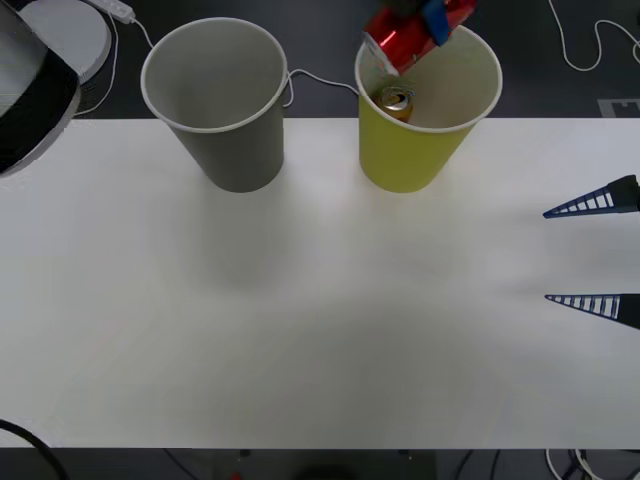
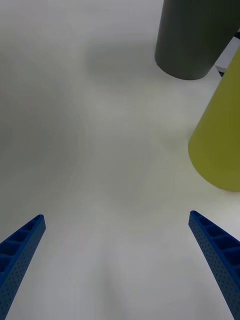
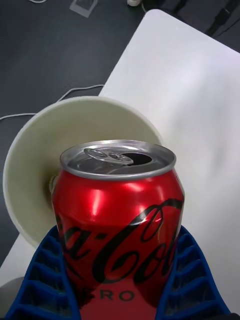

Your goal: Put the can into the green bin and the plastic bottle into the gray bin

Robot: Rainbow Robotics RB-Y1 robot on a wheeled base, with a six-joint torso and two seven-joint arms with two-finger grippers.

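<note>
The red can hangs tilted over the rim of the green bin, silver top towards me, with my left gripper shut on it. In the left wrist view the blue fingers clasp both sides of the can above the bin's pale inside. The gray bin stands to the left of the green one. My right gripper rests open at the table's right edge, facing the green bin and the gray bin. The plastic bottle is out of view.
A gold can lies inside the green bin. Both bins stand at the far edge of the white table. Cables and a white round device lie on the dark floor behind. My left arm's link looms at the upper left.
</note>
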